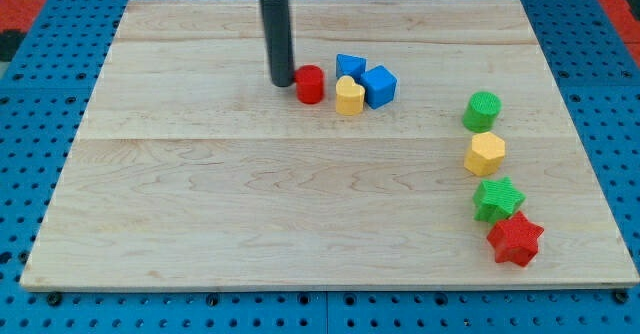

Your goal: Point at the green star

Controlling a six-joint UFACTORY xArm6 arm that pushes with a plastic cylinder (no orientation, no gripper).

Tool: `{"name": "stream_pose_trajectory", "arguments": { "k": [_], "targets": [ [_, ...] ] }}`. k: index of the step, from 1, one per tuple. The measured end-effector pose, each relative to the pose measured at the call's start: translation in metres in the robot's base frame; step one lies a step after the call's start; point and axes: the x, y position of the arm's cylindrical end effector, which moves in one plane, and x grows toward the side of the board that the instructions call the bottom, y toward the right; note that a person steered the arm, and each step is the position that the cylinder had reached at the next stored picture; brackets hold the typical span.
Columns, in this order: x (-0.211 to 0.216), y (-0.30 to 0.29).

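Observation:
The green star (497, 198) lies near the view's right edge of the wooden board (250, 224), between a yellow hexagon (485, 153) above it and a red star (516, 239) below it, touching the red star. My tip (281, 82) rests on the board in the upper middle, just left of a red cylinder (310, 84). The tip is far to the left of the green star and above it.
A yellow heart-shaped block (349, 95), a blue block (350, 66) and a blue cube (379, 85) cluster right of the red cylinder. A green cylinder (482, 110) stands above the yellow hexagon. Blue pegboard (40, 124) surrounds the board.

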Motion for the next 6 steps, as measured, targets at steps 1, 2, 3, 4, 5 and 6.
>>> {"name": "stream_pose_trajectory", "arguments": {
  "k": [1,2,3,4,5,6],
  "targets": [
    [0.003,0.001],
    [0.059,-0.016],
    [0.119,0.069],
    [0.124,0.11],
    [0.136,0.116],
    [0.153,0.184]
  ]
}}
